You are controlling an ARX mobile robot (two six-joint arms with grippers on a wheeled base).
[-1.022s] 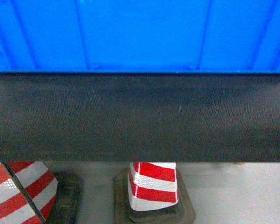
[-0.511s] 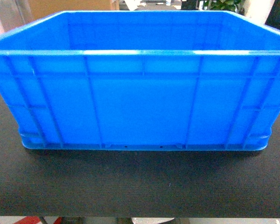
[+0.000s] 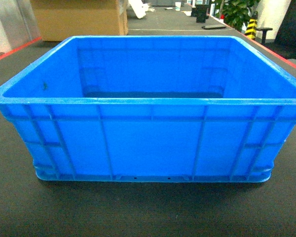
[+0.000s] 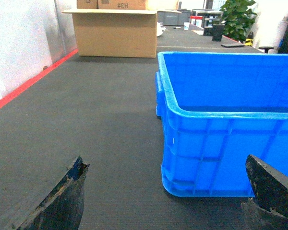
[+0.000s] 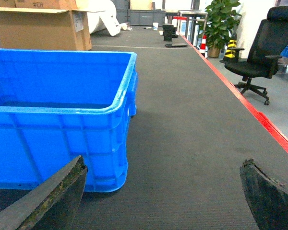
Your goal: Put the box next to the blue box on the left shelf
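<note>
Your left gripper [image 4: 165, 191] is sitting low over the dark mat [image 4: 96, 120], jaws spread wide. One finger pokes in at the bottom left of the left wrist view and the other at the bottom right, and the near left corner of the box [image 4: 216, 143] shows in the gap between them. Nothing's in it, and it isn't touching the crate as far as you can see.

Same deal on the other side: your right gripper [image 5: 163, 196] is wide apart and holding nothing, with the box's [image 5: 57, 134] near right corner just above its left finger.

From the head view you won't see either arm at all. You're looking straight at the long side of the box [image 3: 148, 143], which stands flat on the mat [image 3: 148, 212] right in front of you, open side up.

Only the fingertips are in frame in both wrist views, so the rest of each arm is cut off. A cardboard box [image 4: 116, 32] stands further back on the mat, and off to the right past the red edge line there's an office chair [image 5: 261, 57] and a potted plant [image 5: 221, 24]. The shelf doesn't show in any view.
</note>
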